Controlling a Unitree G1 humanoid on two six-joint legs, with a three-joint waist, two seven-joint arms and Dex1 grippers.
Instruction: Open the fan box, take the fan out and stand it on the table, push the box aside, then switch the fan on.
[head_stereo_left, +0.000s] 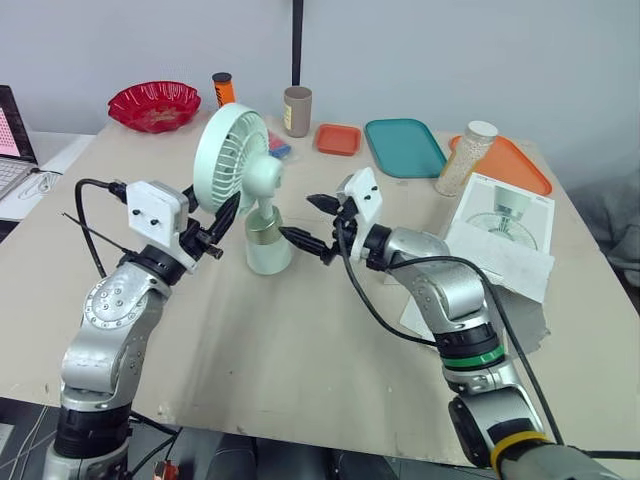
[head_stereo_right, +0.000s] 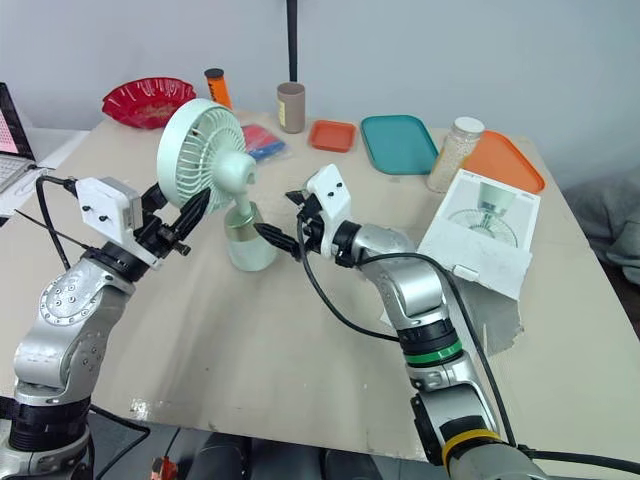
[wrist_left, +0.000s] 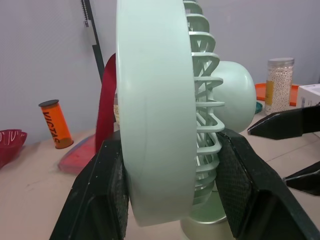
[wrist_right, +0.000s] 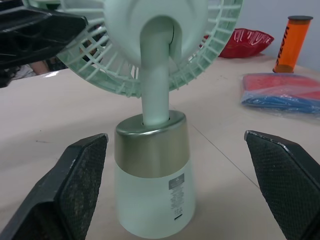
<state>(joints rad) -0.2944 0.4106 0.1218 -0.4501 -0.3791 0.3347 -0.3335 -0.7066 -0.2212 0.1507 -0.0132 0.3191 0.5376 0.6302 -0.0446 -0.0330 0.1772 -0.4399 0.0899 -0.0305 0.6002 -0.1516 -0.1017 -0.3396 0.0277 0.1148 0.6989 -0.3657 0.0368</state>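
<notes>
From the head camera, the fan (head_stereo_left: 245, 190) was seen standing upright on the counter (head_stereo_left: 300, 340), out of its box (head_stereo_left: 505, 230), which was seen lying well off to the right. In the left wrist view, the fan's round head was pinched at its rim by the left claw (wrist_left: 170, 142), evidently to steady it. In the right wrist view, the right claw (wrist_right: 175, 137) was held wide open astride the base with nothing gripped, probably lined up for the switch.
</notes>
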